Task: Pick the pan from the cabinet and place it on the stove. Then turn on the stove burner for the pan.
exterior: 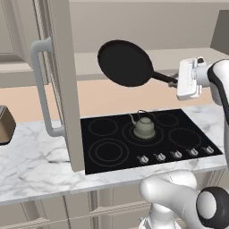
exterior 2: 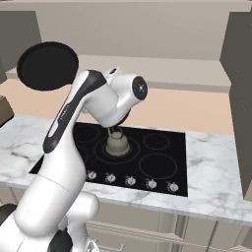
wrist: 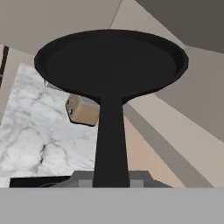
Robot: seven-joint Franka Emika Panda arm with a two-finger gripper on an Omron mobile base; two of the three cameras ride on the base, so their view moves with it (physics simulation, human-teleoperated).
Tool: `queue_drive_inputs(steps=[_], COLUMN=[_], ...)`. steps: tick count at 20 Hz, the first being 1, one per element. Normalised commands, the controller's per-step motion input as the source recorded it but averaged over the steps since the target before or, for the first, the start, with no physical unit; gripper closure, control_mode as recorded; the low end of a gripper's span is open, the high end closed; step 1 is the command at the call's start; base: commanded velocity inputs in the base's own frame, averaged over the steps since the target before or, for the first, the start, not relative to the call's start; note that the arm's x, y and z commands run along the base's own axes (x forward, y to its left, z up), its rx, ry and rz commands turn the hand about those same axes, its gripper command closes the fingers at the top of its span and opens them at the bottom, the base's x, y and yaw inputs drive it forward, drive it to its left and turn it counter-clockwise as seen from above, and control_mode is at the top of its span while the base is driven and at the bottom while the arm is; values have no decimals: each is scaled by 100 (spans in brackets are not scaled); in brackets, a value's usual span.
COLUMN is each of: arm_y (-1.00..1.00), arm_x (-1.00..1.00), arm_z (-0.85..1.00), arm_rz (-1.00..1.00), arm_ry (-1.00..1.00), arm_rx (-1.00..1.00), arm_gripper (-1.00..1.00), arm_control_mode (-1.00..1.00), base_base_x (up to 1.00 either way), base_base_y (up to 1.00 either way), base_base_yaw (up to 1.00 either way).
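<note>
The black pan (exterior: 125, 62) hangs in the air above the stove (exterior: 107, 152), tilted so its round face is toward the left base camera. My gripper (exterior: 175, 81) is shut on the end of its long dark handle, to the pan's right. In the right base view the pan (exterior 2: 47, 65) floats at upper left, above the stove (exterior 2: 162, 167). In the hand view the pan (wrist: 111, 61) stretches away from my gripper (wrist: 111, 180), handle toward me. The cabinet door (exterior: 62, 80) stands open at left, edge-on, with its curved bar handle (exterior: 42, 89).
A grey-green kettle (exterior: 144, 127) sits on the middle ring of the stove, also the kettle (exterior 2: 117, 143). A row of silver knobs (exterior: 176, 154) lines the stove's front edge. A toaster (exterior: 4, 125) stands on the marble counter (exterior: 36, 161) at far left.
</note>
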Motion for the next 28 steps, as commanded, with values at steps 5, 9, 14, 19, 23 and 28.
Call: queue_drive_inputs(steps=[5,9,14,19,23,28], arm_y=[0,-17,-32,-51,-65,-67], arm_x=[0,0,0,-1,-5,-2], arm_z=[-25,-22,-11,-10,-12,-14], arm_rz=[0,0,0,0,-1,-4], arm_ry=[6,8,5,6,7,10], arm_rx=[-3,1,5,2,0,1], arm_gripper=[100,100,100,100,100,100], arm_control_mode=[-100,-100,-100,-100,-100,-100], base_base_x=[0,0,0,0,0,0], base_base_y=[0,0,0,0,0,0], base_base_yaw=[0,0,0,0,0,0])
